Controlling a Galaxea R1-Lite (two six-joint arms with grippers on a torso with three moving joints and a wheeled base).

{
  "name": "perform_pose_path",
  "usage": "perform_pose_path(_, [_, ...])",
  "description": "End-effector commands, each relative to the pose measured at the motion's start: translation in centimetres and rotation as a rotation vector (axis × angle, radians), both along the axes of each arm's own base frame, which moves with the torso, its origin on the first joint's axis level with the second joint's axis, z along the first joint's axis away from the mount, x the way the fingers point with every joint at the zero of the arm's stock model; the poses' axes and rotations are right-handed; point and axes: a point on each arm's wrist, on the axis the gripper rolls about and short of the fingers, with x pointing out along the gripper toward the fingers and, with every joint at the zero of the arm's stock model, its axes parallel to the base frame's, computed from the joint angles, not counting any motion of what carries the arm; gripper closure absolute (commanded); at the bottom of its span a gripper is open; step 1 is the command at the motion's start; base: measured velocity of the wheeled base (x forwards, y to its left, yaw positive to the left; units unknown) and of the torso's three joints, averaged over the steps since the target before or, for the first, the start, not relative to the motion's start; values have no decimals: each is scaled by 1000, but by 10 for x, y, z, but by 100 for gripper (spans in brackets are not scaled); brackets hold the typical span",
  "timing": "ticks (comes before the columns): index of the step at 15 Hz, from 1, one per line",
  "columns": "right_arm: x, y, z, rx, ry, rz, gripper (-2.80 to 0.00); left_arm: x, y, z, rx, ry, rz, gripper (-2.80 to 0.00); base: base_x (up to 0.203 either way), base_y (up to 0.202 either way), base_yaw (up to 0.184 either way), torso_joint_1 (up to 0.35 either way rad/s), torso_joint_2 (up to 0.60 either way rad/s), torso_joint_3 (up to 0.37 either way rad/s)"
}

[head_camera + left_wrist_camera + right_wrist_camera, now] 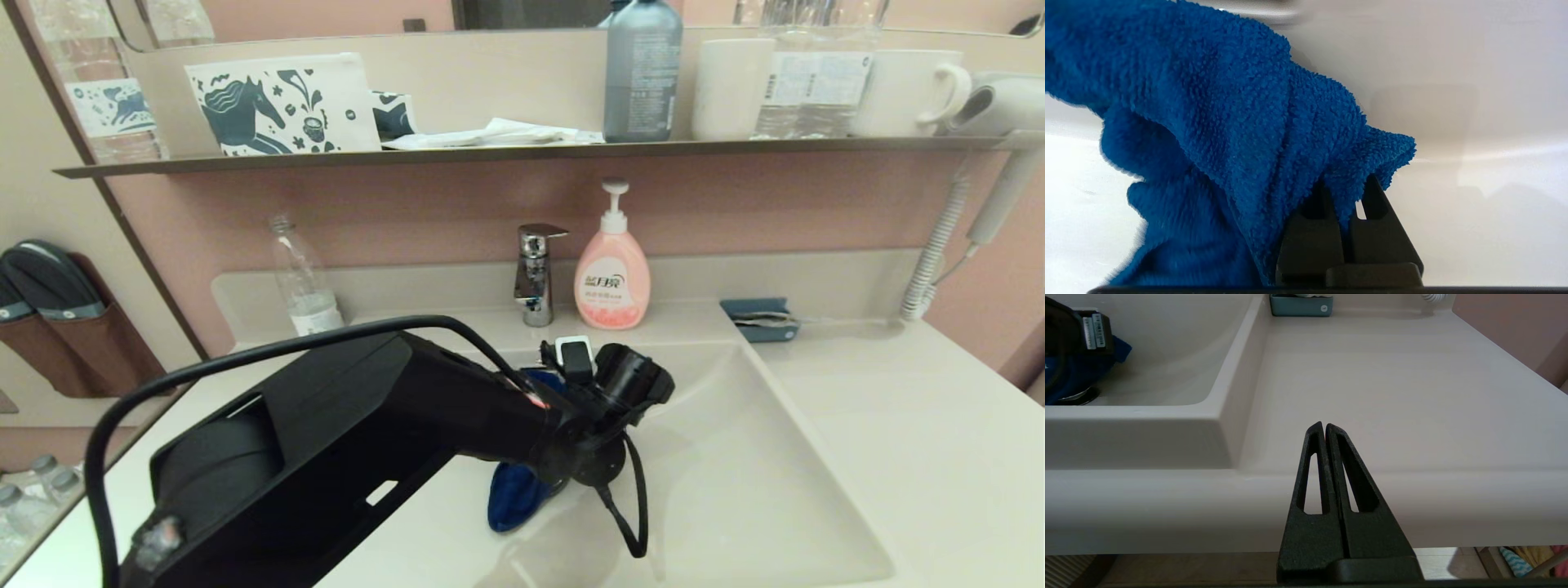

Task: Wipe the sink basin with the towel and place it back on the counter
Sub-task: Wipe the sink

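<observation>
My left arm reaches down into the cream-white sink basin (759, 457), hiding most of its floor and the drain plug in the head view. The royal-blue towel (513, 494) hangs bunched below the wrist. In the left wrist view the towel (1220, 122) fills most of the picture, and my left gripper (1345, 188) is shut on a fold of it, over the pale basin wall (1474, 122). My right gripper (1325, 426) is shut and empty, parked just in front of the counter's (1392, 388) front edge, right of the basin (1180, 363).
A chrome faucet (535, 273), a pink soap pump bottle (612, 273) and a clear bottle (302, 282) stand behind the basin. A small teal-blue holder (759, 318) lies on the counter at the back right. A dark shelf (522, 151) carries bottles and mugs; a hairdryer cord (935, 253) hangs at right.
</observation>
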Motion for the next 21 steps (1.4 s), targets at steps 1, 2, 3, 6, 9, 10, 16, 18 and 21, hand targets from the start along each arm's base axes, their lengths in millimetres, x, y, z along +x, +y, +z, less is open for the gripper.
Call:
perform_pose_path(1, [0,0,0,-1,0,1,0,-11,-18,10,-13,11,-15,0,0,0,0,0,0,0])
perform_pose_path(2, [0,0,0,-1,0,1,0,-17,-24,15,-19,22,-20,0,0,0,0,0,0,0])
perform_pose_path(3, [0,0,0,-1,0,1,0,-25,-30,19,-15,40,-27,0,0,0,0,0,0,0])
perform_pose_path(6, [0,0,0,-1,0,1,0,-52,-35,26,18,112,-25,0,0,0,0,0,0,0])
perform_pose_path(9, [0,0,0,-1,0,1,0,-78,-17,52,56,190,15,0,0,0,0,0,0,0])
perform_pose_path(10, [0,0,0,-1,0,1,0,-86,-8,59,79,215,29,0,0,0,0,0,0,0])
perform_pose_path(16, [0,0,0,-1,0,1,0,-125,87,53,447,447,125,0,0,0,0,0,0,0])
perform_pose_path(18, [0,0,0,-1,0,1,0,-135,124,49,534,514,162,0,0,0,0,0,0,0])
perform_pose_path(21, [0,0,0,-1,0,1,0,-140,175,57,600,589,175,0,0,0,0,0,0,0])
